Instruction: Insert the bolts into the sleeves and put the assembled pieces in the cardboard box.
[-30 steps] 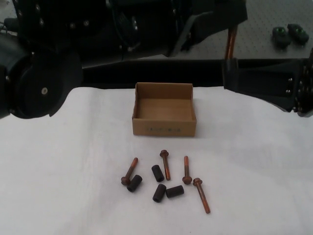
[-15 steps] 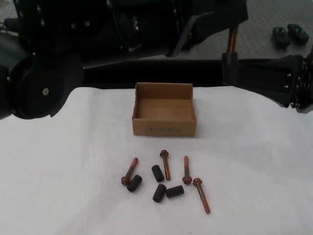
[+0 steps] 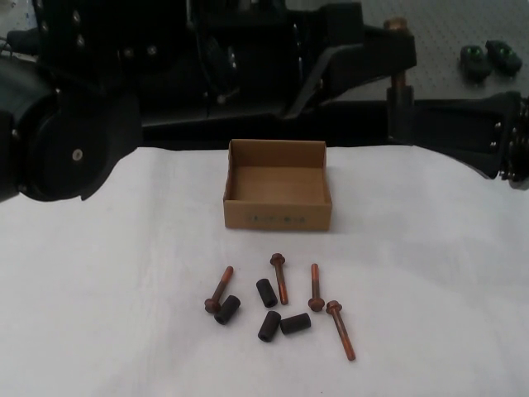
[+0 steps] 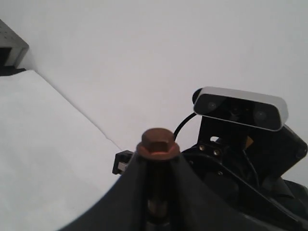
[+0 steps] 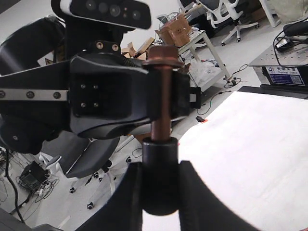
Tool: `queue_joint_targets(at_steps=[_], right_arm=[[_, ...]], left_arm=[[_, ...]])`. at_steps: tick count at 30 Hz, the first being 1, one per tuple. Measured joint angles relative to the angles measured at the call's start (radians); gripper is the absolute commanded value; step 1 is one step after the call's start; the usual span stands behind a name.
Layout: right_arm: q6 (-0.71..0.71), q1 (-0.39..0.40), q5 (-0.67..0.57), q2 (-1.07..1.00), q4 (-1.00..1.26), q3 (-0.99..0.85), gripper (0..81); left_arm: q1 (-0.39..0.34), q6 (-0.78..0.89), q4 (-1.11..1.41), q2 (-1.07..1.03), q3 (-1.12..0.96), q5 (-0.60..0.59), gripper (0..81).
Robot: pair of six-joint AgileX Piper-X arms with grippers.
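Insertion was the step in hand: left end effector (image 4: 157, 166) clamped a copper hex-head bolt (image 4: 158, 144), right end effector (image 5: 161, 167) a black cylindrical sleeve (image 5: 161, 150); seating it likely needed a straight push.

Counts five bolts: four loose on the bench (image 3: 99, 273), namely left bolt (image 3: 219, 289), middle bolt (image 3: 280, 279), third bolt (image 3: 315, 287) and rightmost bolt (image 3: 340, 329), plus one raised bolt (image 4: 158, 144). Counts five black sleeves: left sleeve (image 3: 227, 309), upper sleeve (image 3: 266, 293), lower sleeve (image 3: 269, 326), right sleeve (image 3: 295, 323), plus one raised sleeve (image 5: 160, 192). One cardboard box (image 3: 277, 217). Two tools, left tool (image 4: 159, 161) and right tool (image 5: 160, 166), each closed around one raised piece. Two green objects far back: first green object (image 3: 475, 58), second green object (image 3: 504, 55).
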State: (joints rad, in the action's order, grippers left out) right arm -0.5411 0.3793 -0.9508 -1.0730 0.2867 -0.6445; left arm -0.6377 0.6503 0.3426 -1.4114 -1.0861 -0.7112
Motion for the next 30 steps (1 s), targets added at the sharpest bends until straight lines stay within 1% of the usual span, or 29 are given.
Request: queue_joint_targets(at_steps=[4, 7, 11, 20, 21, 22, 24, 26, 27, 28, 30], right_arm=[[-0.005, 0.0, -0.01, 0.0, -0.004, 0.002, 2.5], [-0.005, -0.003, -0.03, 0.0, -0.014, 0.004, 2.5], [-0.006, -0.003, -0.055, 0.0, -0.023, 0.004, 2.5], [-0.006, -0.003, -0.076, 0.0, -0.023, 0.004, 2.5], [-0.006, -0.003, -0.076, 0.0, -0.023, 0.004, 2.5], [-0.006, -0.003, -0.076, 0.0, -0.023, 0.004, 2.5], [-0.004, -0.003, -0.078, 0.0, -0.023, 0.004, 2.5], [-0.004, -0.005, -0.078, -0.002, -0.024, 0.004, 2.5], [-0.004, -0.009, -0.074, -0.006, -0.028, 0.004, 2.5], [-0.004, -0.009, -0.07, -0.006, -0.031, 0.004, 2.5], [-0.004, -0.011, -0.07, -0.008, -0.03, 0.004, 2.5]], left_arm=[[0.0, -0.002, -0.03, 0.0, 0.0, -0.017, 0.6], [0.0, -0.025, -0.083, 0.0, 0.0, -0.061, 0.6], [0.004, -0.055, -0.117, 0.002, -0.007, -0.09, 0.6], [0.004, -0.085, -0.138, 0.006, -0.009, -0.107, 0.2], [0.004, -0.088, -0.138, 0.006, -0.008, -0.107, 2.9], [0.004, -0.09, -0.138, 0.006, -0.008, -0.107, 8.0], [0.006, -0.095, -0.141, 0.006, -0.008, -0.117, 22.3], [0.007, -0.095, -0.141, 0.006, -0.008, -0.136, 40.7], [0.007, -0.09, -0.134, 0.009, -0.011, -0.144, 46.2], [0.007, -0.079, -0.134, 0.012, -0.011, -0.149, 47.5], [0.007, -0.053, -0.144, 0.013, -0.007, -0.165, 45.9]])
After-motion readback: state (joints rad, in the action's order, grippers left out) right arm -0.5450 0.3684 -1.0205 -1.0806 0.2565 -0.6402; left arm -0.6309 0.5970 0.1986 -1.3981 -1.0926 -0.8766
